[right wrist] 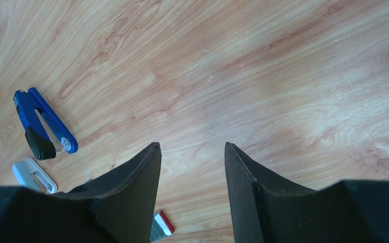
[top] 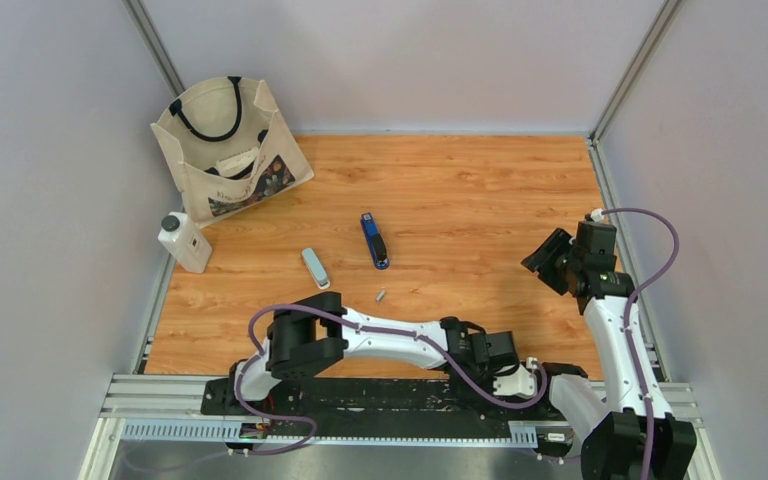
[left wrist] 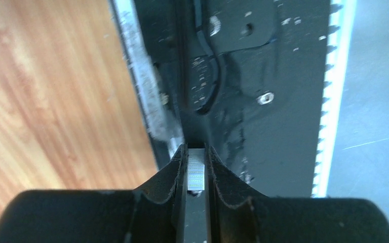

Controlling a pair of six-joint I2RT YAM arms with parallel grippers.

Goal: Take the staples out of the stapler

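Note:
The blue stapler (top: 374, 240) lies in the middle of the wooden table; it also shows in the right wrist view (right wrist: 40, 126). My left gripper (left wrist: 196, 148) is shut on a short silvery strip of staples (left wrist: 196, 169) held between its fingers. It hangs over the black base plate (left wrist: 263, 61) at the table's near edge, and in the top view it (top: 518, 376) is far to the right of its base. My right gripper (right wrist: 191, 146) is open and empty above bare wood at the right side of the table (top: 550, 262).
A pale grey stapler (top: 314, 267) lies left of the blue one. A small red-and-white box (right wrist: 163, 224) lies nearer the front (top: 381, 296). A canvas tote bag (top: 230, 150) and a white bottle (top: 185, 240) stand at the back left. Grey walls enclose the table.

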